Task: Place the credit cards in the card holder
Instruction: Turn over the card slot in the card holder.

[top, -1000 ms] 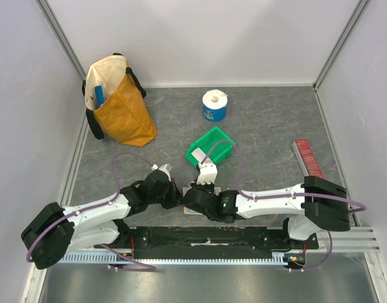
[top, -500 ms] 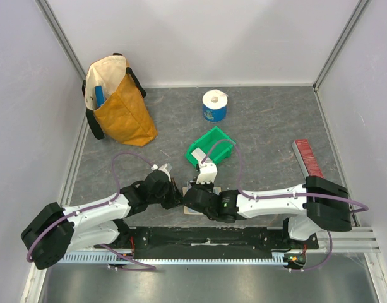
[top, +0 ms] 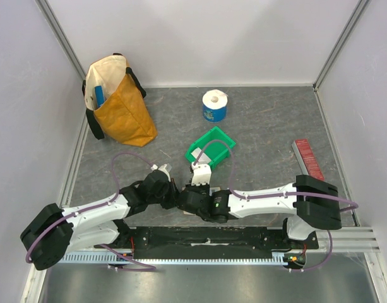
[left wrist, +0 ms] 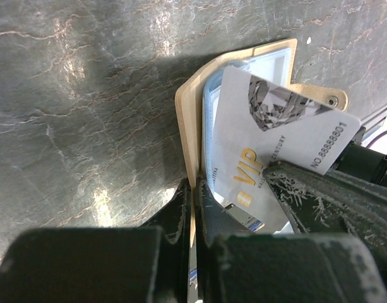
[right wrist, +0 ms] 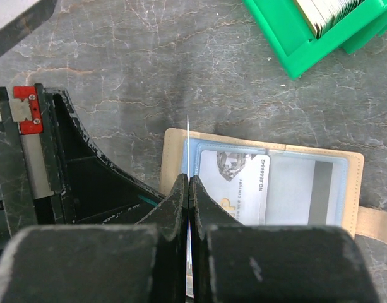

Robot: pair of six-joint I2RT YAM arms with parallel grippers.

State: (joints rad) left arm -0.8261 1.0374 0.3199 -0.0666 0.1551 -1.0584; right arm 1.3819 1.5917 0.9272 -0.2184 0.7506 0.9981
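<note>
The tan card holder (right wrist: 173,144) lies open on the table, and one pale card (right wrist: 234,180) sits in its clear left pocket. My right gripper (right wrist: 189,182) is shut on a thin white card (right wrist: 188,136), seen edge-on above the holder's left side. In the left wrist view this is a white VIP card (left wrist: 275,142) slanting over the open pockets. My left gripper (left wrist: 193,188) is shut on the holder's tan cover edge (left wrist: 188,126). In the top view both grippers, left (top: 174,197) and right (top: 188,199), meet over the holder and hide it.
A green bin (top: 211,146) holding more cards (right wrist: 326,12) stands just beyond the grippers. A blue-and-white paper roll (top: 214,105) is behind it. A yellow bag (top: 117,104) stands at the back left and a red ridged strip (top: 308,158) lies at the right.
My right arm has shifted a little to the left, bringing its gripper and card closer to the left gripper. The left arm has stayed put.
</note>
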